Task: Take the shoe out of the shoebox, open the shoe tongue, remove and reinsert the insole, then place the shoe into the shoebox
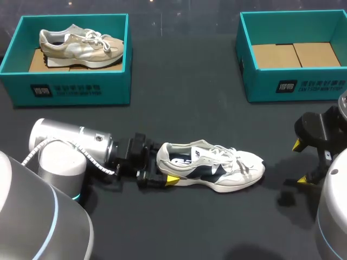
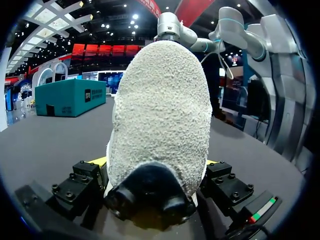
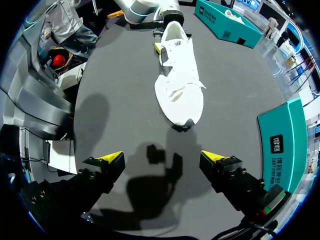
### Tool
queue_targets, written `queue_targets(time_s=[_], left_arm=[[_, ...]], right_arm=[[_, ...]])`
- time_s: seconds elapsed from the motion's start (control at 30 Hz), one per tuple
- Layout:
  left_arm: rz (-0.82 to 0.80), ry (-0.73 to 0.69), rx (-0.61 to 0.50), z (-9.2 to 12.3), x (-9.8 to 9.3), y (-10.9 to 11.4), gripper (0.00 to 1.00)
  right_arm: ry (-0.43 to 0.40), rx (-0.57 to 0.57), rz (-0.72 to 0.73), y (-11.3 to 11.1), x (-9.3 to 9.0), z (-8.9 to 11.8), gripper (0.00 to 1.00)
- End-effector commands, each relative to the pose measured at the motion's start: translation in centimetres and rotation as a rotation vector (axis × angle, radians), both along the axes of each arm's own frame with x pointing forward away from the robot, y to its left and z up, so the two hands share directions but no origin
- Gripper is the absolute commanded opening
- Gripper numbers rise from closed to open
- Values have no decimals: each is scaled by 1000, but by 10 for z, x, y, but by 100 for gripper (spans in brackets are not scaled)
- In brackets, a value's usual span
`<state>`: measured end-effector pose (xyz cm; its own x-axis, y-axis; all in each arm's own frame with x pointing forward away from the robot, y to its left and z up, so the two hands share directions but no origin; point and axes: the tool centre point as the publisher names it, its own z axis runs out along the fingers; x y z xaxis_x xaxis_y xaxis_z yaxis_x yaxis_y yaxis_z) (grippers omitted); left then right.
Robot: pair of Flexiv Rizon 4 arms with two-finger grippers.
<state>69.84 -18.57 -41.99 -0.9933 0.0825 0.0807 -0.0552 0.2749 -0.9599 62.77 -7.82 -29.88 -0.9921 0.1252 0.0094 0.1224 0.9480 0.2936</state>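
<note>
A white sneaker with dark panels lies on its sole in the middle of the black table, toe pointing right. My left gripper is at its heel, fingers open on either side, one yellow tip showing at the near side. In the left wrist view the fuzzy heel fills the space between the fingers of the left gripper. I see no firm contact on both sides. My right gripper hangs open to the right of the toe. The right wrist view shows the right gripper empty, with the sneaker ahead of it.
An empty teal shoebox with a cardboard floor stands at the back right. A second teal box at the back left holds a beige sneaker.
</note>
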Motion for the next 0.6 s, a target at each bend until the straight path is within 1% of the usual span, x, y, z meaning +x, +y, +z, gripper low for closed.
queue_targets(time_s=[0.03,0.37,0.4,0.47,0.5,0.57,0.6], left_arm=[[-2,0,3,-3,5,3,0],[-2,0,3,-3,5,3,0],[-2,0,3,-3,5,3,0],[-2,0,3,-3,5,3,0],[-2,0,3,-3,5,3,0],[-2,0,3,-3,5,3,0],[-2,0,3,-3,5,3,0]], right_arm=[[-4,-1,0,-1,-3,0,100],[-4,-1,0,-1,-3,0,100],[5,7,-50,2,3,5,100],[-7,69,-128,10,9,12,100],[3,49,-158,16,11,14,100],[5,54,-200,29,14,19,100],[9,20,-224,35,15,22,100]])
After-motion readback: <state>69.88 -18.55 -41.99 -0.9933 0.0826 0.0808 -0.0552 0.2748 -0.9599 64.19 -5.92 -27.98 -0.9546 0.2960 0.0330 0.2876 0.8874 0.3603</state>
